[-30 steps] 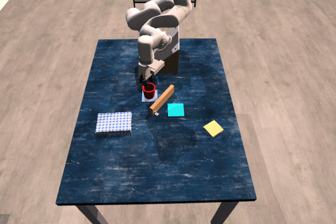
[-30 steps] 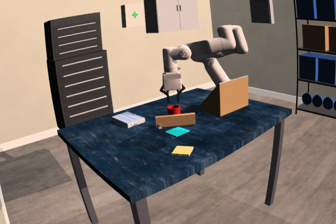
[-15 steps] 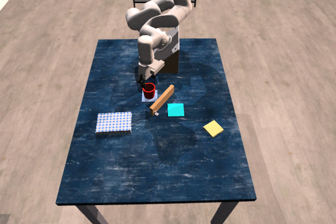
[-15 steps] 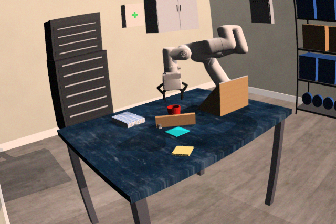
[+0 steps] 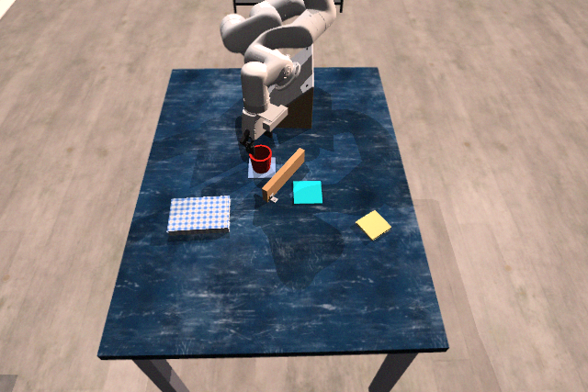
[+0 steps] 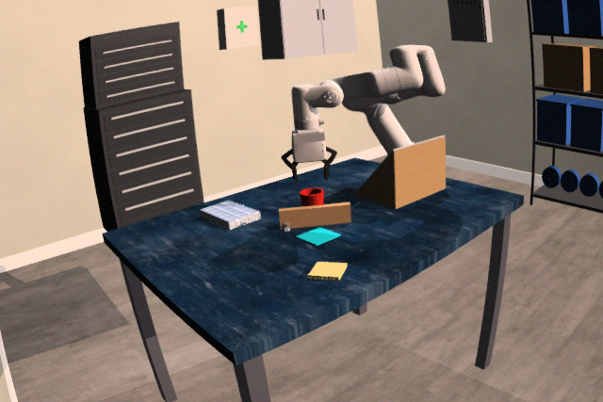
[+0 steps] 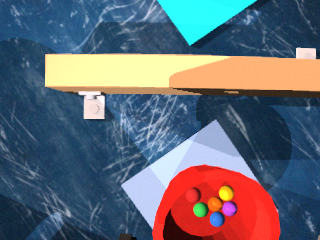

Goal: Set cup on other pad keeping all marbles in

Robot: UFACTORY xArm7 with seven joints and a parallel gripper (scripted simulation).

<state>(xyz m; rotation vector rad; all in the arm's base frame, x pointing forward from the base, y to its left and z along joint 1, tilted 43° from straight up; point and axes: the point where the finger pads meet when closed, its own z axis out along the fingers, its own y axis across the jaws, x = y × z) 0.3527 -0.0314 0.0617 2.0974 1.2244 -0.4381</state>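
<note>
Checked cloth [image 5: 198, 213], yellow pad [image 5: 373, 224], shelf rack w/ boxes [image 6: 529, 96], wall cabinet [image 6: 317, 15]

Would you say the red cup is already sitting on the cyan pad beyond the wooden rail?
No, the red cup stands on the pale blue pad, on the arm's side of the wooden rail, with the cyan pad bare.

- The round plastic cup [image 5: 261, 158] is bright red, darker inside.
- The small marbles [image 7: 215, 205] in it are red, yellow, orange, green, purple and blue.
- The flat square pad [image 7: 150, 185] under the cup is pale lavender-blue.
- The other flat square pad [image 5: 307, 191] is cyan.
- The long wooden rail [image 5: 283, 173] is light tan-orange.
- The folded cloth [image 5: 198, 213] has a blue-and-white check.
- The thin square block [image 5: 373, 224] is yellow.
- The table [image 5: 285, 293] is dark blue with whitish streaks.
- The end effector [image 6: 309, 174] has black fingers on a light grey body.
</note>
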